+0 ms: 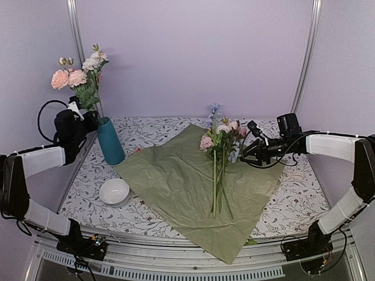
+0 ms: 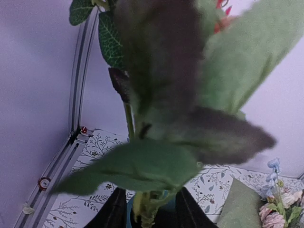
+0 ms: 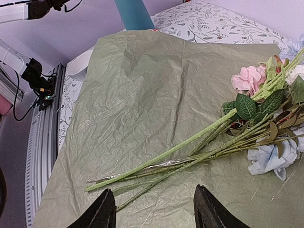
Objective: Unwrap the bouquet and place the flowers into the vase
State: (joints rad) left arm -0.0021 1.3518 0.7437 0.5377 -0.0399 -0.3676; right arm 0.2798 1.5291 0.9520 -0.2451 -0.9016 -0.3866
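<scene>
Tabletop: covered in a white cloth printed with small leaves and blossoms, enclosed by pale lilac walls.
Sheet: an olive-green sheet, crinkled, lies spread open across the middle of the tabletop, with one corner reaching over the near edge.
Vase: the vase is a tall, narrow teal-blue cylinder. It stands upright at the far left, just off the sheet's left corner.
Flowers in the vase: pink and cream heads on leafy green stems rise well above the rim and lean a little to the left.
Flowers on the sheet: a loose bunch lies on the right half of the sheet, with heads toward the far side and bare stem ends toward the near side. The heads are pale pink, cream and light blue, and the stems lie close together.
Bowl: a white bowl sits at the near left, just beside the sheet's left edge.
Left gripper: it sits at the far left, just above the mouth of the vase. In its wrist view the two fingers stand apart on either side of the stems, and a strip of teal rim shows between one finger and the stems, so it is not clamped on them. Blurred leaves fill most of that view.
Right gripper: it is low over the sheet, just right of the lying bunch and near the heads. Its fingers are spread wide with nothing between them, and the stems lie just beyond the fingertips.
</scene>
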